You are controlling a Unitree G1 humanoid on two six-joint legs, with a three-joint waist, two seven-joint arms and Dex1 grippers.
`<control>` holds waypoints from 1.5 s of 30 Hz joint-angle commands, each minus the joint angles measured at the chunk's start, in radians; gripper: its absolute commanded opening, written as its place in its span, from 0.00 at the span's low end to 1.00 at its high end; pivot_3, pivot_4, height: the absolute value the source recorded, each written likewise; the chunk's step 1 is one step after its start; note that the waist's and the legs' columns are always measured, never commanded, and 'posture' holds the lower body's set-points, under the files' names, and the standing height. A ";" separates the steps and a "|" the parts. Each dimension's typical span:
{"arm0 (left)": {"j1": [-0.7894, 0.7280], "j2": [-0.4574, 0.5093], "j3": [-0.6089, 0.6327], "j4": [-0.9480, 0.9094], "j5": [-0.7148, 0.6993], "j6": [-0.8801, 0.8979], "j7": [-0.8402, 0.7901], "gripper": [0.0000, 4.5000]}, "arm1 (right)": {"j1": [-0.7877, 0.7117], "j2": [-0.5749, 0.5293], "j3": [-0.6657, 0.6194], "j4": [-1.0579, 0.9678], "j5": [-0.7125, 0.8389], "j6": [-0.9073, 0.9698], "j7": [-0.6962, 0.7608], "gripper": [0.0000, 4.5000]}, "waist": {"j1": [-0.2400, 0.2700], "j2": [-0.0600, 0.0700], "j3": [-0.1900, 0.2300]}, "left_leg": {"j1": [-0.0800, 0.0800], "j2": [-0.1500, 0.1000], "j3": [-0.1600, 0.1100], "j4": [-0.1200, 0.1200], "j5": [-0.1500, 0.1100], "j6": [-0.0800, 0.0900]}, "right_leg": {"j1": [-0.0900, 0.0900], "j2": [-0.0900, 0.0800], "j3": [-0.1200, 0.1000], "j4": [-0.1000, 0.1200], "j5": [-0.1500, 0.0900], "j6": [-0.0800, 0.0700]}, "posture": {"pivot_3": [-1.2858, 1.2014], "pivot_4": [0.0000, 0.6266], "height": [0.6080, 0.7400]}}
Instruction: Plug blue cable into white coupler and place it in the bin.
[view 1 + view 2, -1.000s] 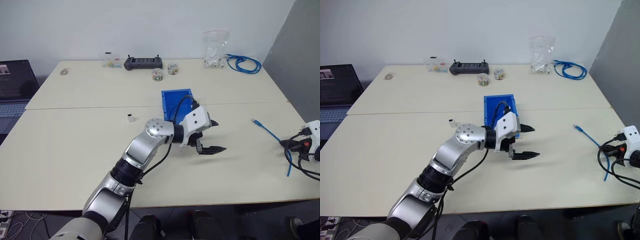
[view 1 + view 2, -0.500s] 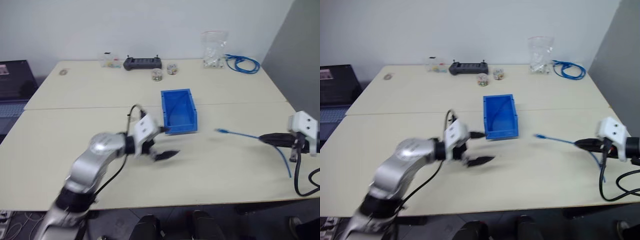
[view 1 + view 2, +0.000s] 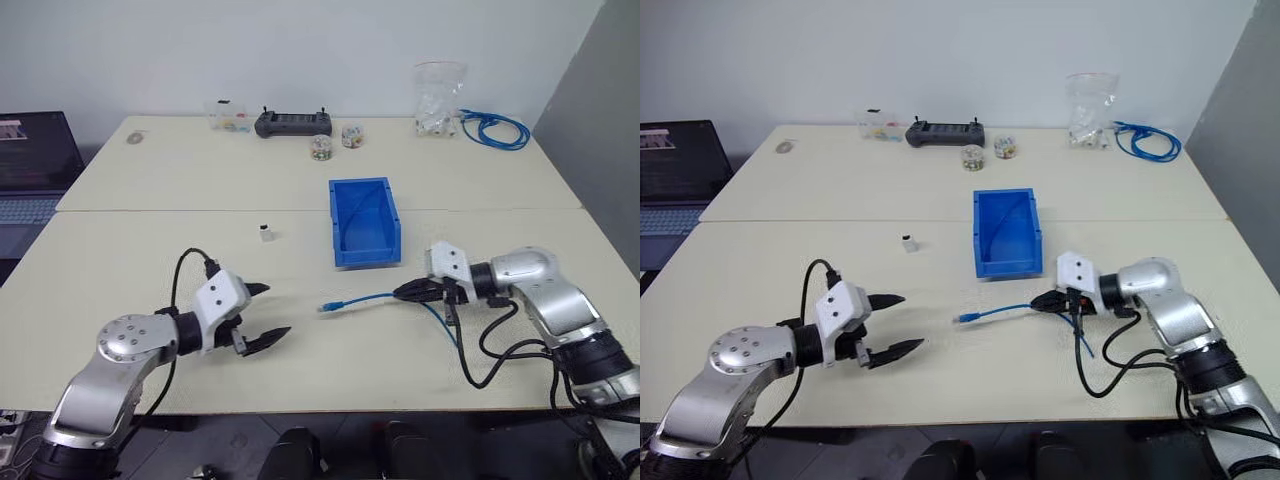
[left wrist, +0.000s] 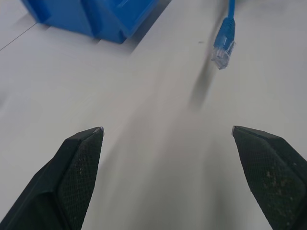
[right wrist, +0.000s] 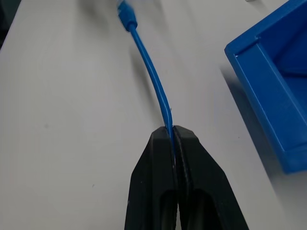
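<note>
The right gripper point(image 3: 408, 291) is closed on the blue cable point(image 3: 365, 299), its plug lying in front of the bin point(image 3: 364, 221), while the left gripper point(image 3: 263, 314) is open and empty, the white coupler point(image 3: 265, 233) untouched on the table point(image 3: 150, 180), so plugging and binning remain.

No text, label, brand, number or sign can be read on anything in these views, the worktop's things included.

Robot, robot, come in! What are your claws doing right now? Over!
Right claw shut on blue cable, plug end free. Left claw open, empty. White coupler alone on table, bin empty. Nothing in the way.
</note>
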 commanded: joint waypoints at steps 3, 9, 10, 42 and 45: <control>0.034 0.042 0.051 0.063 0.022 -0.094 -0.009 1.00 | -0.090 0.059 0.020 0.150 -0.064 -0.065 -0.014 0.00 | 0.000 0.000 0.000 | 0.000 0.000 0.000 0.000 0.000 0.000 | 0.000 0.000 -0.001 0.000 0.000 0.000 | 0.52 0.24 1.00; 0.030 0.030 0.012 0.079 0.026 -0.127 -0.012 1.00 | -0.121 0.096 0.033 0.204 -0.085 -0.051 -0.003 0.00 | -0.005 0.000 0.000 | 0.000 0.000 0.000 -0.001 0.000 0.000 | -0.001 0.000 -0.001 0.001 0.000 -0.001 | 0.52 0.24 1.00; 0.026 0.025 0.005 0.078 0.026 -0.129 -0.011 1.00 | -0.123 0.102 0.032 0.206 -0.086 -0.045 -0.003 0.10 | -0.006 0.000 0.000 | 0.000 0.000 0.000 -0.001 0.000 0.000 | -0.001 0.000 -0.001 0.001 0.000 -0.001 | 0.52 0.24 1.00; -0.326 -0.113 -0.429 0.390 0.268 -0.172 -0.087 0.66 | 0.266 -0.055 -0.240 -0.611 0.305 0.542 -0.198 0.74 | 0.012 0.002 -0.003 | 0.000 -0.003 -0.004 0.000 0.000 0.001 | 0.001 -0.002 -0.003 0.001 0.000 0.000 | 0.52 0.24 1.00; -0.344 -0.114 -0.458 0.399 0.294 -0.156 -0.099 0.52 | 0.276 -0.062 -0.246 -0.627 0.320 0.551 -0.216 0.74 | 0.012 0.003 -0.004 | 0.000 -0.003 -0.005 0.000 0.000 0.001 | 0.002 -0.001 -0.004 0.001 0.000 0.000 | 0.52 0.24 1.00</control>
